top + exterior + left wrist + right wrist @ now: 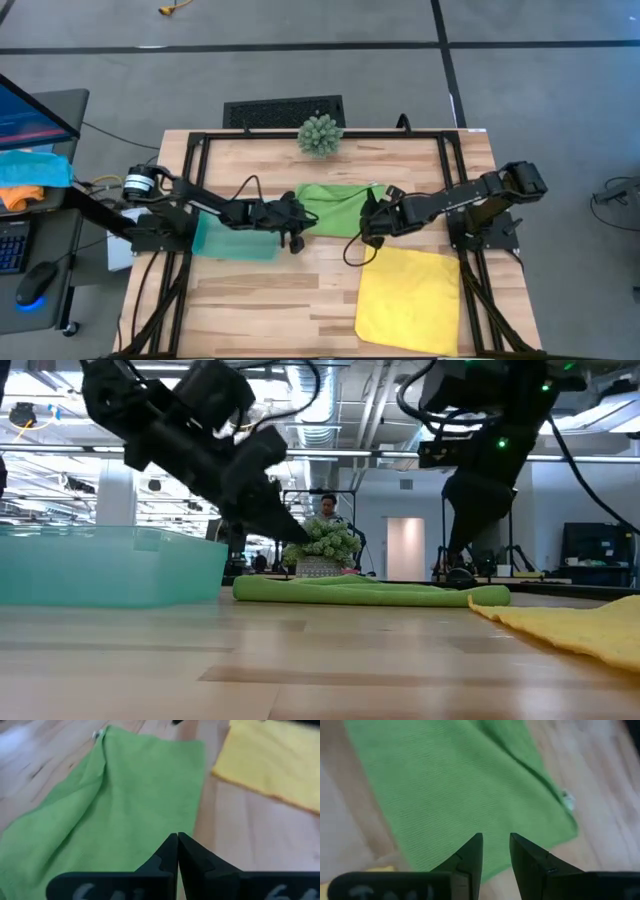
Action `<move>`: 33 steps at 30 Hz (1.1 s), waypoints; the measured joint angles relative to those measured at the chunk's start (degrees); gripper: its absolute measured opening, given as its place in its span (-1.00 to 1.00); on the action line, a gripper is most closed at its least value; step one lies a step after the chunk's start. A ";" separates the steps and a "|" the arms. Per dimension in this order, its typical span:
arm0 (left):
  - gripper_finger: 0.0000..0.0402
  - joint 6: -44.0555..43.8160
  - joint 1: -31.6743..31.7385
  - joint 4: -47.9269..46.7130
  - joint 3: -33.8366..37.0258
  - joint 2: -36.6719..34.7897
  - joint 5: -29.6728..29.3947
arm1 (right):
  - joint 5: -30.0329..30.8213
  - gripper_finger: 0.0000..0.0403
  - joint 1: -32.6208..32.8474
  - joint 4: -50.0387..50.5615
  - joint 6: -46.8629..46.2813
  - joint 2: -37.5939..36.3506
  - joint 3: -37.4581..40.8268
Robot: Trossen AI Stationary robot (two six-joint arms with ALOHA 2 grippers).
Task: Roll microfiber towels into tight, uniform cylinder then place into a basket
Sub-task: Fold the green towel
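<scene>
The green microfiber towel (335, 208) (370, 593) lies on the table between my two grippers, one side edge (95, 775) folded over. My left gripper (303, 217) (177, 837) is shut and hovers over the towel's left edge, clear of it in the low view. My right gripper (368, 228) (495, 839) is open over the towel's right edge, nothing between its fingers. The yellow towel (410, 295) (580, 625) lies flat at the near right. The teal basket (235, 243) (100, 565) sits at the left, under my left arm.
A spiky green ball plant (320, 135) (322, 545) stands at the table's far edge, behind the green towel. Black frame rails (190, 200) run along both table sides. A dark cable (352, 252) loops below my right gripper. Bare wood lies at the near left.
</scene>
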State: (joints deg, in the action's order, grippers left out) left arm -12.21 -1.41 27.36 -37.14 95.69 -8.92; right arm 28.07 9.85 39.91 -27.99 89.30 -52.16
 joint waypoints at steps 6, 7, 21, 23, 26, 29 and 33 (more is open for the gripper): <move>-1.00 -0.47 1.57 -1.80 -1.21 2.10 1.06 | -4.02 -0.41 -0.89 -7.80 2.97 0.02 5.74; -1.00 -0.47 1.51 -2.37 -1.34 2.10 1.10 | -4.09 -0.41 -1.04 -9.59 2.97 0.02 7.18; -1.00 1.90 1.51 -3.65 -1.65 2.08 0.69 | -8.03 -0.41 -2.15 -18.19 -2.10 0.04 13.79; -1.00 2.82 1.41 -7.92 -2.55 1.50 0.69 | -8.48 -0.41 -1.78 -18.46 -3.96 0.04 14.24; -1.00 3.55 0.64 -19.23 -5.48 -0.60 -1.01 | -8.11 -0.41 -0.69 -18.69 -6.61 -0.11 14.99; -1.00 2.01 -2.13 -30.90 -7.97 -3.20 -7.02 | -7.71 -0.41 0.19 -18.67 -7.58 -0.13 15.26; -1.00 1.23 -7.20 -38.07 -9.96 -7.57 -12.05 | -7.98 -0.41 0.11 -18.75 -7.58 -0.13 15.28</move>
State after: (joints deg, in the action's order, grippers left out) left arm -10.98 -8.61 -10.70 -47.10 88.12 -20.97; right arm 20.09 9.96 21.16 -35.57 89.17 -36.88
